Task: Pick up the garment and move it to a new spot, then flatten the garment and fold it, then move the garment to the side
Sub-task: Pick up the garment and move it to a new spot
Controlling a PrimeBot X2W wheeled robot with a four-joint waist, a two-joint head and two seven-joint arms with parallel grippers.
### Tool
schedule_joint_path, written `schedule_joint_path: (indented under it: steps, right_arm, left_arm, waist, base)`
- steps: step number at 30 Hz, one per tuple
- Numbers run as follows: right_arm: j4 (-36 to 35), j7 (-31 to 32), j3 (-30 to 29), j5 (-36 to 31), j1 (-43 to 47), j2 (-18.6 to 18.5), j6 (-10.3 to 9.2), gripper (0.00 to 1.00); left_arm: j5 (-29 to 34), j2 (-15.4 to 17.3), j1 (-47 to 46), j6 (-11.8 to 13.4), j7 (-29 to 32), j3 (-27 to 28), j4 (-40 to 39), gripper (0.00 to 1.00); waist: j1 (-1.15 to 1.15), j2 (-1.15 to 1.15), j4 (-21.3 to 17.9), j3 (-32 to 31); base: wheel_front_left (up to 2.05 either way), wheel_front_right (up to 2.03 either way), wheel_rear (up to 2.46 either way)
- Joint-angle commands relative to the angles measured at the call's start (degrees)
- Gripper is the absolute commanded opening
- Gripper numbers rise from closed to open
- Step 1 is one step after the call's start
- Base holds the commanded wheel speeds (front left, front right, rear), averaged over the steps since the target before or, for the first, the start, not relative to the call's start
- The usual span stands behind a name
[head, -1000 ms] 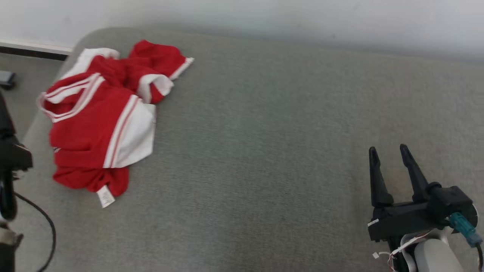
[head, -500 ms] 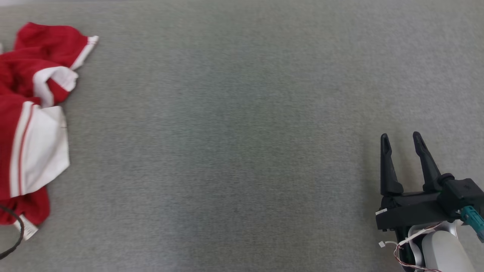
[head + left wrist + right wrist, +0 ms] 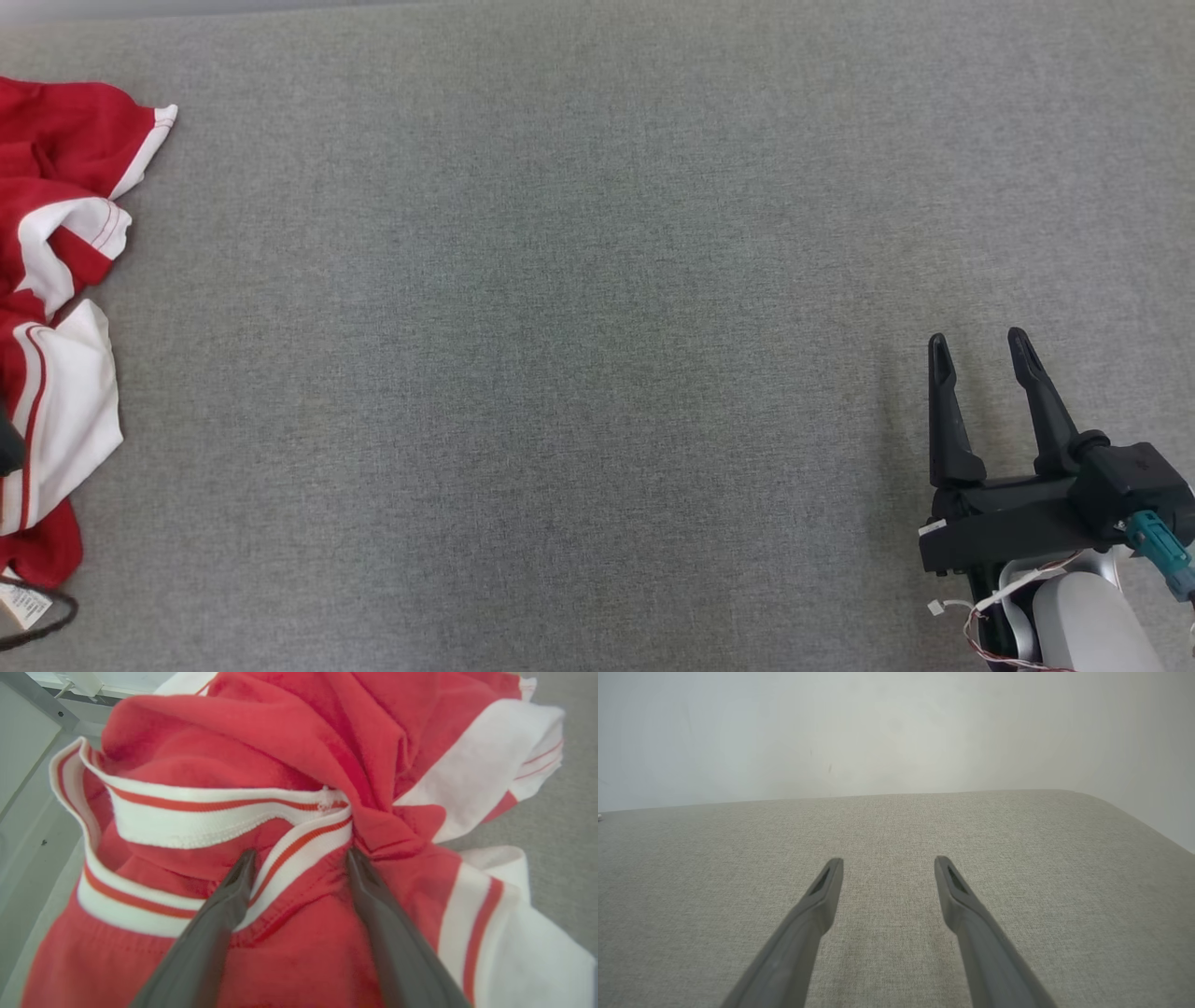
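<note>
The garment (image 3: 56, 280), a red jersey top with white panels and thin red stripes, lay crumpled at the far left of the grey cloth-covered surface (image 3: 597, 327), partly cut off by the edge of the head view and well apart from the right tool (image 3: 976, 338). That tool hung empty over bare cloth at the lower right, its two fingers spread wide. The left tool (image 3: 299, 854) was also wide and held nothing; its tips stood either side of a white ribbed band (image 3: 224, 821) with a red stripe, seemingly the neckline. Whether they touched the fabric could not be told. By its look the top would handle as light, limp and soft: it should drape and bunch when lifted, with no stiffness to hold a shape and little risk of damage. The ribbed band looked the best place to grip, being thicker and stitched, so less likely to slip out than a single loose layer. No brand or print showed. A small white tag (image 3: 23, 605) lay at the hem, its writing too small to read.
</note>
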Motion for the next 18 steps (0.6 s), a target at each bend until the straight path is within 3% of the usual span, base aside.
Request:
schedule_joint_path:
  steps: [1, 2, 7, 18]
  right_arm:
    - [0.0, -0.1, 0.1, 0.0, 0.4, 0.1, -0.12, 1.0]
    - [0.0, -0.1, 0.1, 0.1, 0.5, 0.0, -0.12, 1.0]
    - [0.3, -0.1, -0.1, 0.4, 1.1, -0.3, -0.12, 1.0]
    - [1.7, -0.1, 0.3, 1.6, 2.5, 0.8, -0.12, 1.0]
  left_arm:
    - [-1.4, -1.0, 0.2, -0.3, 1.6, -0.2, 2.0, 0.68]
    - [-1.4, -1.2, 0.5, -0.6, 2.0, -0.8, 2.5, 0.0]
    - [-2.0, -0.8, 1.5, -0.8, -1.8, -1.9, 2.8, 0.0]
    - [1.7, 2.0, -3.1, 1.3, -22.1, -2.4, -3.3, 0.0]
  waist:
    - [0.01, -0.01, -0.2, -0.4]
    - [0.01, -0.01, -0.2, -0.6]
    - [0.01, -0.01, -0.2, -1.8]
    - [0.01, -0.01, 2.3, -7.5]
  base:
    - [0.0, 0.0, 0.0]
    - [0.0, 0.0, 0.0]
    - [0.0, 0.0, 0.0]
    - [0.0, 0.0, 0.0]
